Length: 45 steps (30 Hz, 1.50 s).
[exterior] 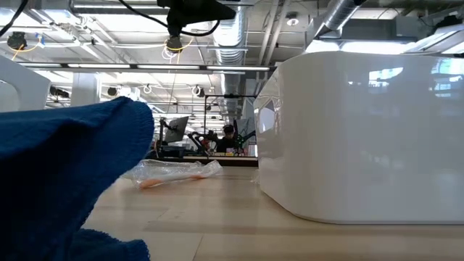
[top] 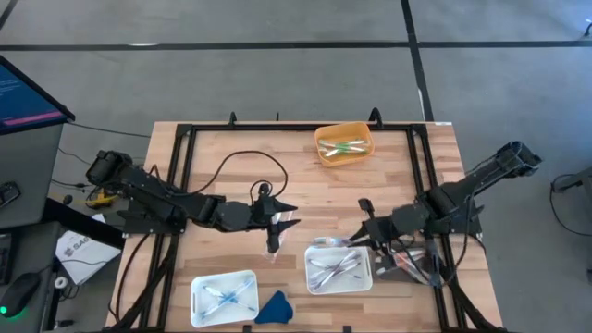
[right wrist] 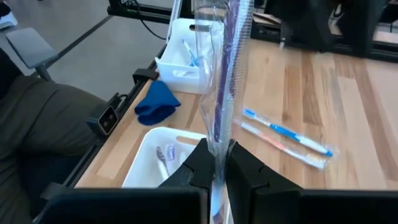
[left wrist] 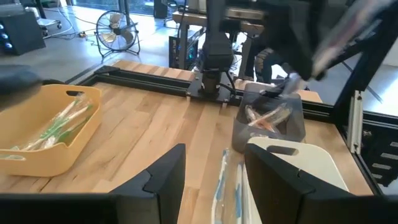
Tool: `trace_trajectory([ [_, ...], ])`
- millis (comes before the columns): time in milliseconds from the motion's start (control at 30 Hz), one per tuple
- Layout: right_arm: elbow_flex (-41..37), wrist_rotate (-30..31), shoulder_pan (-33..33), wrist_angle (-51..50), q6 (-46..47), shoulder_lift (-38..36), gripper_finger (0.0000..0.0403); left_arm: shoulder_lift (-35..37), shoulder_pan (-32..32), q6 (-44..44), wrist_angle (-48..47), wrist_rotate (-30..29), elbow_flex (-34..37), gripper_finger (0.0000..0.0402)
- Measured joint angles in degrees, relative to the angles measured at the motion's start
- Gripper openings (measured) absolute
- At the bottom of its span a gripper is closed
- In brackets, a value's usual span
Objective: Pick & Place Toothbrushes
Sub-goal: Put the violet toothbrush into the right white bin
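Sorting underway: right gripper (right wrist: 216, 163) clamped on a clear-wrapped purple toothbrush (right wrist: 227, 68) above the white plastic tray (right wrist: 146, 163); left gripper (left wrist: 211, 177) spread, empty; wrapped blue-handled toothbrushes (right wrist: 287, 134) left on table.

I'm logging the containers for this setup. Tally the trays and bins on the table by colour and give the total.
White trays: 2
Yellow tray: 1
Grey bin: 1
Total: 4
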<state>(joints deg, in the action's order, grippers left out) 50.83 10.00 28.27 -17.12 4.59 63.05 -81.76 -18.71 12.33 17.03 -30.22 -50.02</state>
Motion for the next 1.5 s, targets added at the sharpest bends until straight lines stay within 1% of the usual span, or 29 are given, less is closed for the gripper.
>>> trace_trajectory([
  [167,0.0,6.44,5.06,-1.22,4.0,0.02,0.0016,0.0,2.16,-0.03,0.34,-0.03,0.0,0.0161],
  [300,0.0,8.64,8.13,-2.23,7.44,0.02,0.0016,0.0,4.11,-0.03,1.18,-0.04,0.0,0.0159],
  [433,0.0,10.9,10.58,-3.97,9.84,1.85,0.0016,0.0,5.66,-0.03,1.4,-0.16,0.0,0.0157],
  [567,0.09,10.63,11.89,-3.76,10.48,4.71,0.0016,0.0,6.74,-0.01,1.58,-0.24,0.0,0.0157],
  [667,1.77,7.63,11.91,-5.45,11.01,8.06,0.0016,0.0,7.39,-0.02,2.1,-0.19,0.0,0.0157],
  [767,5.5,6.65,12.43,-10.15,12.37,12.84,0.0016,0.0,8.18,0.0,2.59,1.05,0.0,0.0157],
  [967,16.3,6.47,13.75,-20.92,12.37,23.81,0.0016,0.0,8.91,0.14,2.96,3.74,0.0,0.0156],
  [1100,21.54,6.47,14.42,-24.71,8.79,28.87,0.0016,0.0,8.7,0.08,3.24,3.89,0.0,0.0156],
  [1233,23.34,6.3,14.49,-25.88,2.72,31.75,0.0016,0.0,8.62,0.08,3.24,3.93,0.0,0.0157],
  [1300,23.47,4.99,14.33,-25.9,0.84,32.27,0.0016,0.0,8.62,0.08,3.24,3.96,0.0,0.0157],
  [1500,23.41,3.78,12.49,-26.26,-0.69,32.85,0.0016,0.0,8.45,0.12,3.24,3.96,0.0,0.0157],
])
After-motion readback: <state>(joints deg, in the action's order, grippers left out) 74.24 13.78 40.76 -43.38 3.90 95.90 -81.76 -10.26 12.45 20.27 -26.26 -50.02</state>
